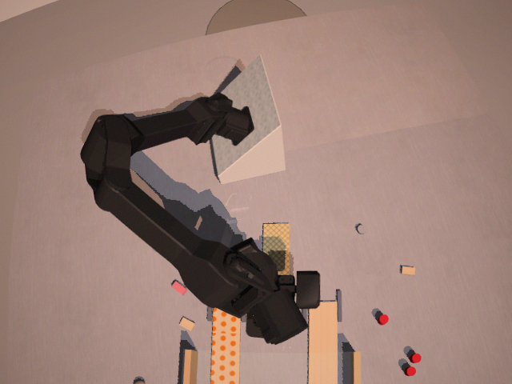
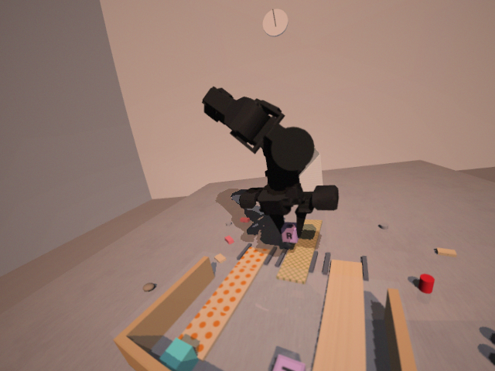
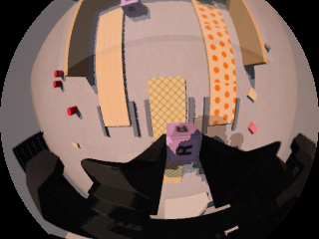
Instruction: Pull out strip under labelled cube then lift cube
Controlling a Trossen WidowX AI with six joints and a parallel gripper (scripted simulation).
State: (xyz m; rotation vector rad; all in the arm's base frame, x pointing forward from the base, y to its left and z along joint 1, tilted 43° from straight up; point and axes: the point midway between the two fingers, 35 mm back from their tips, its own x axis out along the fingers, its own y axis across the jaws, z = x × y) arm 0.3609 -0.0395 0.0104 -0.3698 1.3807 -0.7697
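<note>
Above the hatched strip (image 2: 298, 261) | labelled cube (image 2: 288, 234) between fingers | tool (image 2: 288, 231) grasping it

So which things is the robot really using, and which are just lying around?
For the job:
- purple cube marked R, gripped in the fingers
- yellow crosshatched strip under it

Just lying about:
- orange dotted strip
- plain wooden strip
- teal cube
- red cylinder
- pink block
</note>
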